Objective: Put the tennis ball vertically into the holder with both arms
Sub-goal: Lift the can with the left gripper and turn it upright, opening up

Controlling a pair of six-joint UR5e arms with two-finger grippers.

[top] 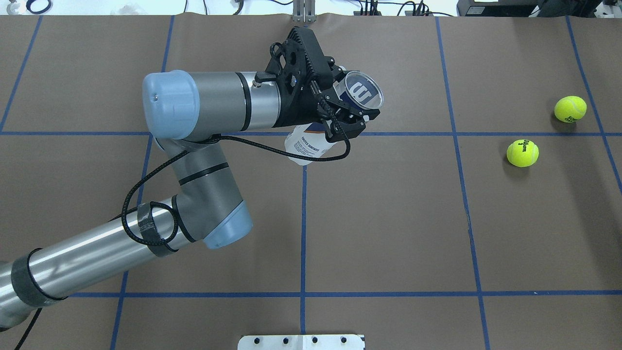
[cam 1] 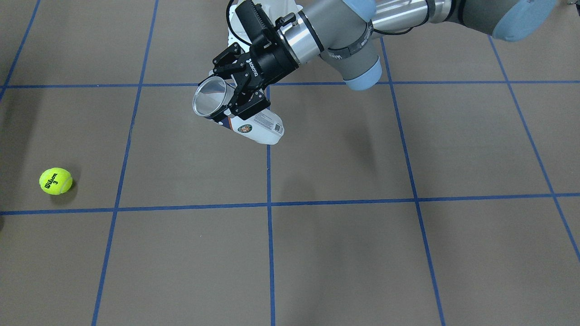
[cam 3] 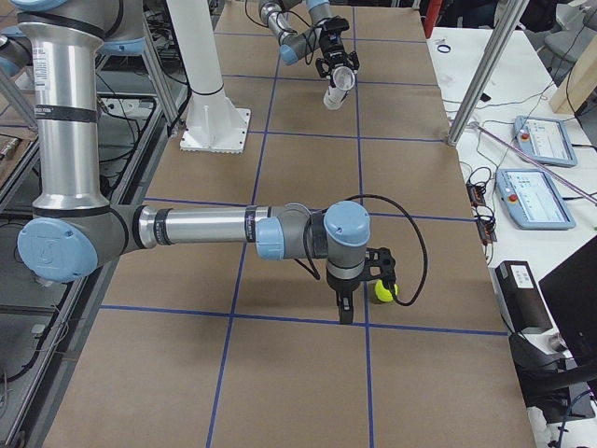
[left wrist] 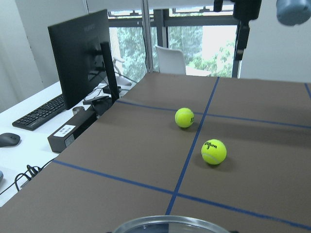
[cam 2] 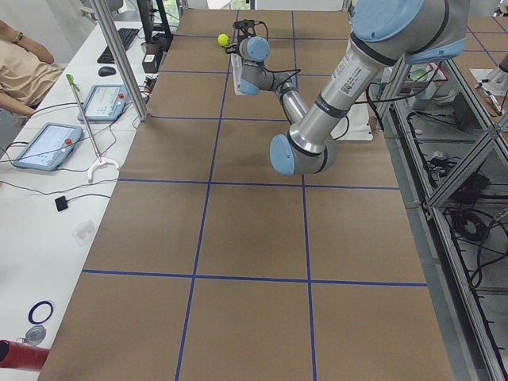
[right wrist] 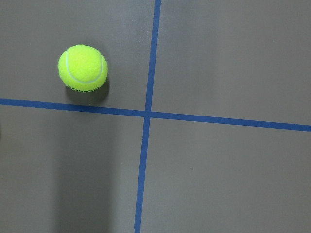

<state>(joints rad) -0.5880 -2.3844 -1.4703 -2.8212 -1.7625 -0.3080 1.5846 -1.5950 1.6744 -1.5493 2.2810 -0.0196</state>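
My left gripper (cam 1: 235, 97) is shut on the holder (cam 1: 260, 127), a clear can with a white label, gripped near its metal-rimmed mouth. It holds the can tilted above the table's middle, also in the overhead view (top: 308, 146). The tennis ball (top: 522, 153) with "Wilson 3" print lies on the table far to the right, well apart from the can; it also shows in the front view (cam 1: 55, 181) and the left wrist view (left wrist: 214, 151). My right gripper (cam 3: 354, 297) shows in the exterior right view and the left wrist view, pointing down beside a ball (cam 3: 382, 291). I cannot tell whether it is open or shut.
A second tennis ball (top: 570, 108) lies farther right, near the back edge. The right wrist view shows one ball (right wrist: 82, 68) by a blue tape crossing. A white pedestal base (cam 3: 216, 121) stands at the table's robot side. Operators' desks with tablets line the far edge.
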